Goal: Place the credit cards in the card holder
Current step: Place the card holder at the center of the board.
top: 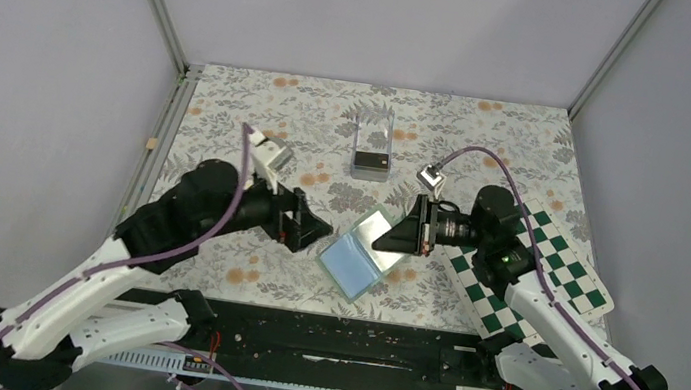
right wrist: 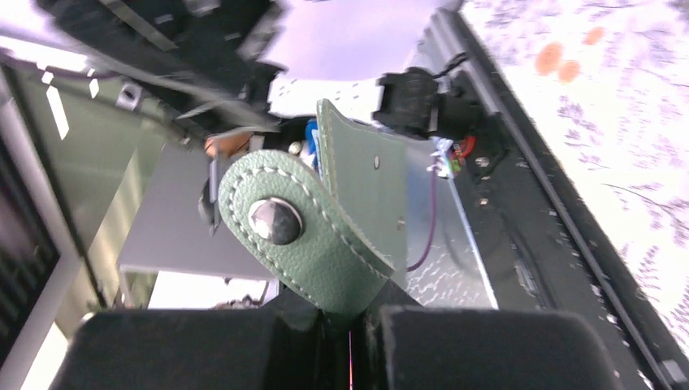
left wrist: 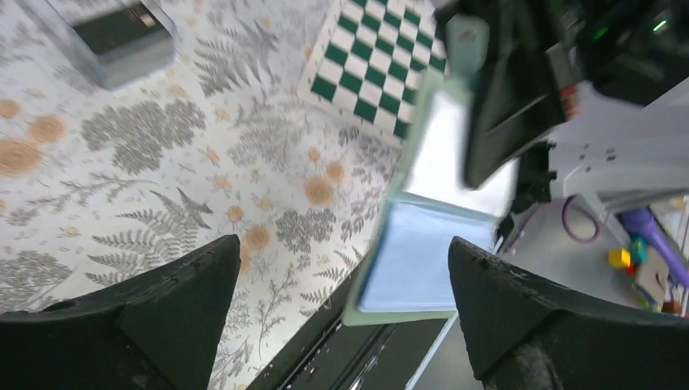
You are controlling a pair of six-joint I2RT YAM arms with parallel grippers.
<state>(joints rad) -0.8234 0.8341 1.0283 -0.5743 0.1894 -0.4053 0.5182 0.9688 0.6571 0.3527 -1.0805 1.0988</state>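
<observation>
The card holder is a sage-green wallet held open in the air above the table, its pale blue-grey pockets facing up. My right gripper is shut on the wallet's snap strap and holds the whole wallet up off the table; the metal snap shows just above the jaws. My left gripper is open and empty, just left of the wallet. In the left wrist view the wallet lies between and beyond my open fingers. The black credit cards sit in a clear box further back, also in the left wrist view.
A green-and-white chequered board lies at the right under my right arm, and shows in the left wrist view. The floral table cover ends at a black rail along the front. Grey walls enclose the table.
</observation>
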